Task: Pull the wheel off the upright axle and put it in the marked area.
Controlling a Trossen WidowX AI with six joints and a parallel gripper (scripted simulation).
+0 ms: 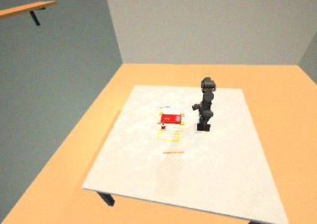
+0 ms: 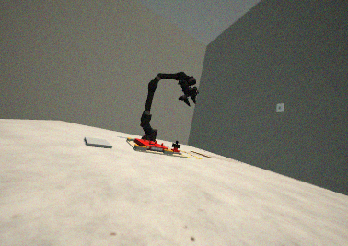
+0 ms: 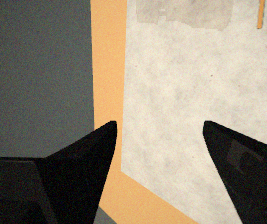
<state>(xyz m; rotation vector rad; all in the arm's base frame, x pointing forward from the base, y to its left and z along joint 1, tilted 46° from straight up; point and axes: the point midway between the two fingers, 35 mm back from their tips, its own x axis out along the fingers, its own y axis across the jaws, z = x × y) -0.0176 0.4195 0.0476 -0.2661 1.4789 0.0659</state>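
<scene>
The small dark wheel sits on the upright axle at the front edge of the red base plate. The yellow-outlined marked area lies on the table just in front of it. My gripper hangs high above the table, well away from the wheel. Its fingers are open, with nothing between them. The wrist view shows table top, a thin orange stick, the table's edge and the floor below; the wheel and axle are out of that view.
A thin orange stick lies in front of the marked area. A flat grey plate lies left of the base in the exterior view. The arm's base stands right of the red plate. A shelf hangs on the wall.
</scene>
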